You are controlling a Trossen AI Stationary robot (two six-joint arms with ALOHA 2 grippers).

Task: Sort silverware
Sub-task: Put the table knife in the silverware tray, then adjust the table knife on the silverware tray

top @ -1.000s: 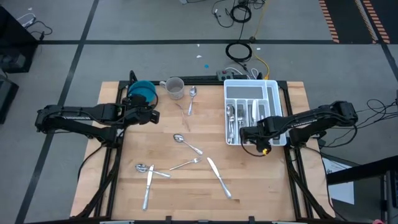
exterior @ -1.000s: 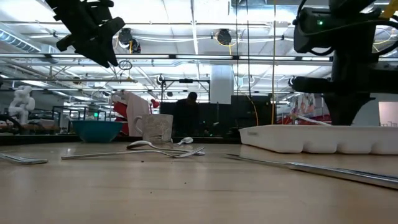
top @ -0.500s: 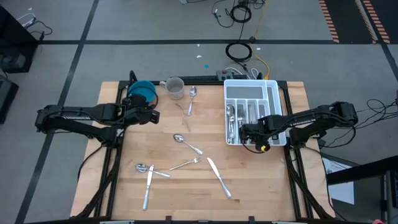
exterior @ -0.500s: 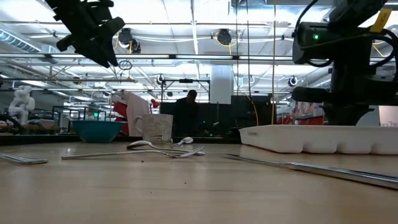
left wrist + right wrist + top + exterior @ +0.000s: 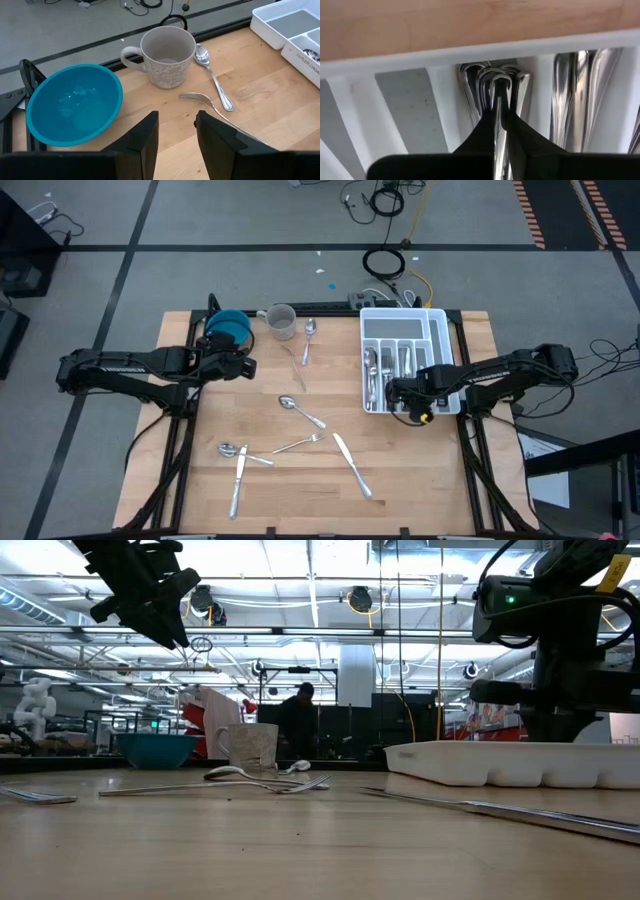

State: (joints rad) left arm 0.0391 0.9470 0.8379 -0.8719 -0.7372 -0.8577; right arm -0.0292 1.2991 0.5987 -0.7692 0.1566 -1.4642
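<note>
A: From above, what stood around the white tray (image 5: 448, 320)?

B: The right gripper (image 5: 398, 394) hung over the tray's near end, above the filled compartments. Loose silverware (image 5: 300, 412) lay on the wooden table (image 5: 430, 470) to the tray's left: spoons, forks and knives. The left gripper (image 5: 246, 365) waited well left of the tray, beside the blue bowl (image 5: 228, 326) and the mug (image 5: 281, 321).

A: And level with the table?

B: The right arm stood over the tray (image 5: 520, 762); forks and a knife lay to its left.

A: The left wrist?

B: Its fingers (image 5: 145, 140) stood apart, empty, near the bowl (image 5: 75, 105), mug (image 5: 167, 55), a spoon and a fork.

A: The right wrist?

B: Its fingers (image 5: 485, 132) were pinched onto one piece (image 5: 498, 107) among the stacked handles in a tray compartment.
</note>
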